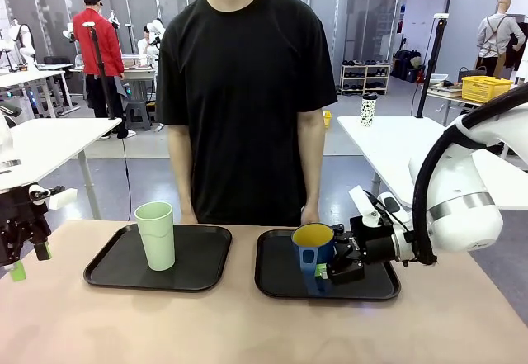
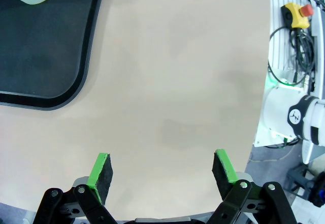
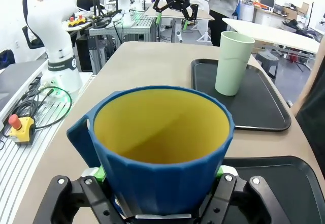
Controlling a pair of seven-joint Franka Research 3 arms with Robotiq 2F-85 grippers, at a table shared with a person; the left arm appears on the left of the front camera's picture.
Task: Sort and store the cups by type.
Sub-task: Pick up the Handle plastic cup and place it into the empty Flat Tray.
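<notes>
On the right tray (image 1: 276, 286) the right gripper (image 1: 334, 267) is clamped on the blue mug (image 1: 313, 247), apparently setting it down, while the green tumbler (image 1: 156, 234) stands on the left tray (image 1: 107, 269) and the left gripper (image 1: 23, 258) hangs apart beside that tray.

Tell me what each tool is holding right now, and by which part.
Right tool grips the blue mug by its lower body, beside the handle. Left tool is open, holding nothing.

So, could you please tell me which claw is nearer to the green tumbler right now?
The left. The left claw hangs open beyond the left tray's outer edge, apart from the green tumbler. The right claw is farther off, shut on the blue mug on the other tray.
</notes>
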